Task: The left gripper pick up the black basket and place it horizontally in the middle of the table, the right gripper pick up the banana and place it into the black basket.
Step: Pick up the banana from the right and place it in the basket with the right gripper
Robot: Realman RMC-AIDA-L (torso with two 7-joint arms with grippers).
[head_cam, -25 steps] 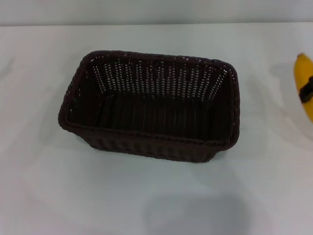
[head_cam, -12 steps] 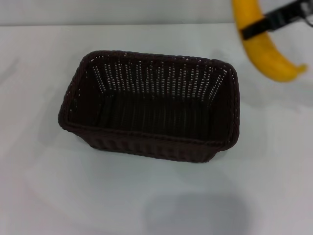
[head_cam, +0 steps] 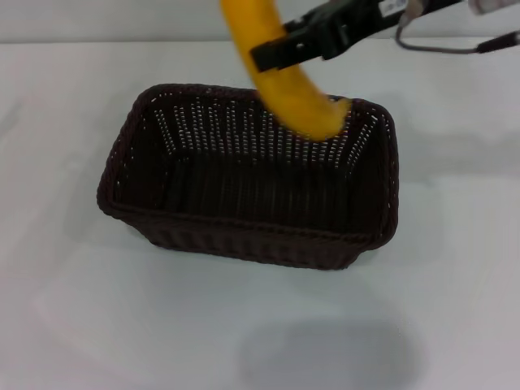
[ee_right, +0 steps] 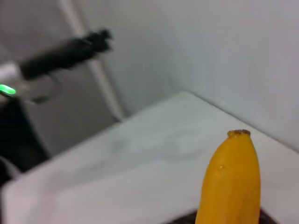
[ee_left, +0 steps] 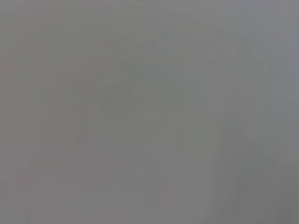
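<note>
Right claw [head_cam: 272, 55] reaches in from the top right of the head view, its black fingers pinched across the banana [head_cam: 280, 77] partway along its length. The arm behind it runs off toward the upper right corner, with a cable looping just beside it.

That banana hangs in the air, tilted, with its lower end over the far right part of the black basket [head_cam: 244, 227], right about at the rim as far as I can tell from this angle. Its upper end goes out of the top of the frame. It looks plain ripe yellow and smoothly curved. From the right wrist view you get the banana's blunt tip [ee_right: 232, 182] with a small brown end, and a sliver of dark basket under it.

Basket sits lengthwise across the middle of the white counter [head_cam: 73, 325], dark woven sides with slots and a braided rim. Bare counter lies all around it, widest on the near side.

Left claw isn't in the head view, and the left wrist view is just flat grey, so I can't tell anything from it.
</note>
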